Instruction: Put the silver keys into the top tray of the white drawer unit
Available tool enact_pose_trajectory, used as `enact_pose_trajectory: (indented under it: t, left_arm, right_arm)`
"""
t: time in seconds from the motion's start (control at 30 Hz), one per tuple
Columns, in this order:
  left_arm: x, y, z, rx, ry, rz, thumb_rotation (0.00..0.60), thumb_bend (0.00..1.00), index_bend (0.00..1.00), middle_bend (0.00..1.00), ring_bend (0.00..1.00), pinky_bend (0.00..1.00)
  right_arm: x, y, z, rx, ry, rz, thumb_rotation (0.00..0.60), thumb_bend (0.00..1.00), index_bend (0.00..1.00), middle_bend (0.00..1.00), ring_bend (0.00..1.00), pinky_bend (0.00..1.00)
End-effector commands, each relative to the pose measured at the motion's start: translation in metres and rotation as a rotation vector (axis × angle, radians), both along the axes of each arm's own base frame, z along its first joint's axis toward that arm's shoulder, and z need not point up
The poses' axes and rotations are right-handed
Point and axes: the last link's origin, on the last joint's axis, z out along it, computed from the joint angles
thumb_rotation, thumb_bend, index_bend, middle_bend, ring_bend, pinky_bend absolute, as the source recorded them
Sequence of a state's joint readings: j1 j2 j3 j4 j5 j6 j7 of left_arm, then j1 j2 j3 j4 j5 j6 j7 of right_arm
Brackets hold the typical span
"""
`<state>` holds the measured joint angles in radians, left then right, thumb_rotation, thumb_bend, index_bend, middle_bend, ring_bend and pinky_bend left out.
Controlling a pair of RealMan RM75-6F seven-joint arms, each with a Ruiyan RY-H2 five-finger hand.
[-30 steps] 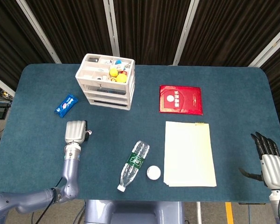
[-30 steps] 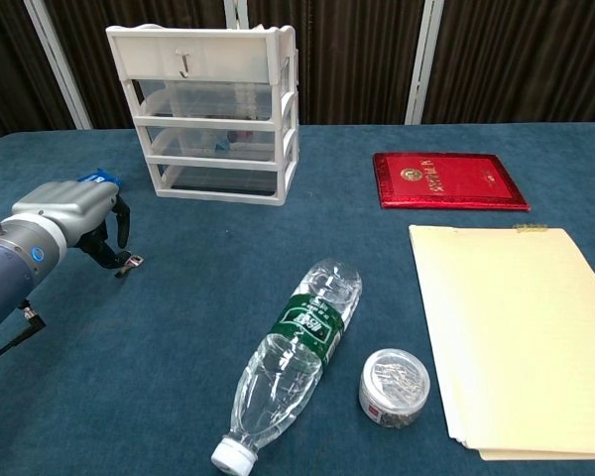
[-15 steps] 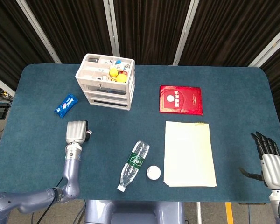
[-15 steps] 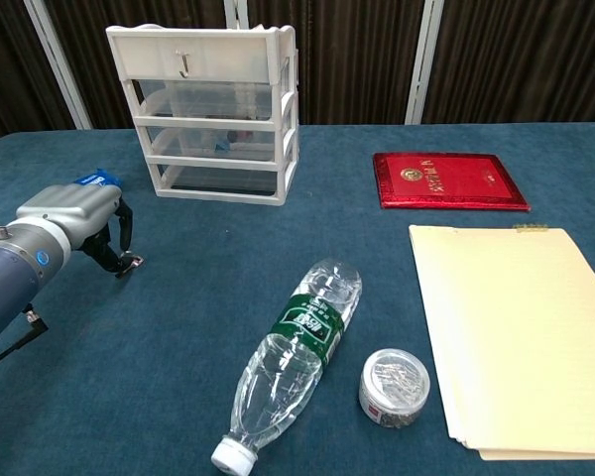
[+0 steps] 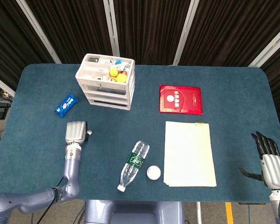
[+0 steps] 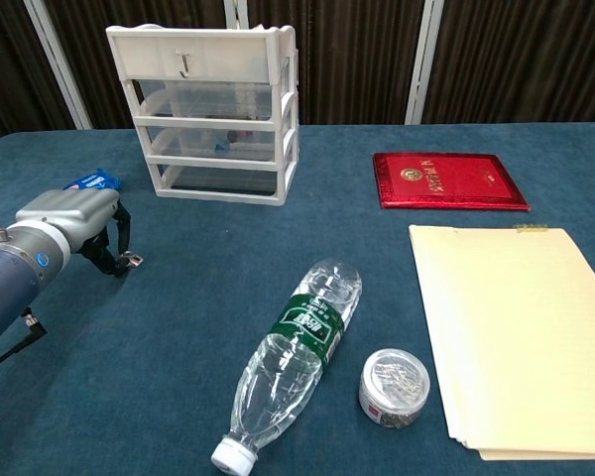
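The silver keys (image 6: 129,260) lie on the blue table to the left, only a small part showing past my left hand (image 6: 71,220). That hand is low over them, its dark fingers curled down around them. From the head view the keys (image 5: 88,132) peek out at the right side of the left hand (image 5: 75,132). The white drawer unit (image 5: 106,80) stands at the back left; its open top tray holds yellow balls and small items. In the chest view the drawer unit (image 6: 213,109) is beyond the hand. My right hand (image 5: 270,164) hangs off the table's right front corner, fingers apart, empty.
A blue snack packet (image 5: 66,105) lies left of the drawers. A clear bottle (image 5: 134,164) and a round tin (image 5: 153,172) lie near the front edge. A cream folder (image 5: 189,153) and a red booklet (image 5: 180,99) lie to the right.
My left hand has sunk a little lower over the keys. The keys stay in place. The right hand has not moved.
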<state>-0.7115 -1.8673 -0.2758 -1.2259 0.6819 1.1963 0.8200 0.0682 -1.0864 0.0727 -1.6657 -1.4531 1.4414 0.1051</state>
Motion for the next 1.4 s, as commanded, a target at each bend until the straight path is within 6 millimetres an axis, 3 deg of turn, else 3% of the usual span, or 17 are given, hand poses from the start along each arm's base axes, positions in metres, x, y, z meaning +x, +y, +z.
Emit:
enact_pose_trajectory:
  t: [0.03,0.43,0.9,1.1,1.4]
  left_arm:
    - [0.0,0.0,0.0,-0.001,-0.001,-0.001,0.6,0.41,0.55,0.97,0.88,0.76]
    - [-0.002,0.0,-0.001,0.0,-0.004,0.003,0.6,0.47,0.56,0.97,0.88,0.76]
    - [0.01,0.005,0.01,0.023,-0.018,-0.058,0.6,0.47,0.56,0.97,0.88,0.76]
    - [0.02,0.009,0.02,0.04,-0.024,-0.094,0.6,0.47,0.57,0.97,0.88,0.76]
    - [0.051,0.021,0.046,0.092,-0.011,-0.215,0.6,0.47,0.57,0.97,0.88,0.76]
  right_arm:
    - [0.0,0.0,0.0,0.0,0.0,0.0,0.6,0.0,0.0,0.0,0.0,0.0]
    - [0.0,0.0,0.001,-0.003,-0.005,-0.003,0.6,0.0,0.0,0.0,0.0,0.0]
    - [0.0,0.001,0.001,-0.003,-0.004,-0.006,0.6,0.0,0.0,0.0,0.0,0.0]
    - [-0.001,0.001,0.001,-0.003,-0.005,-0.006,0.6,0.0,0.0,0.0,0.0,0.0]
    - [-0.001,0.0,0.001,-0.007,-0.005,-0.006,0.6,0.0,0.0,0.0,0.0,0.0]
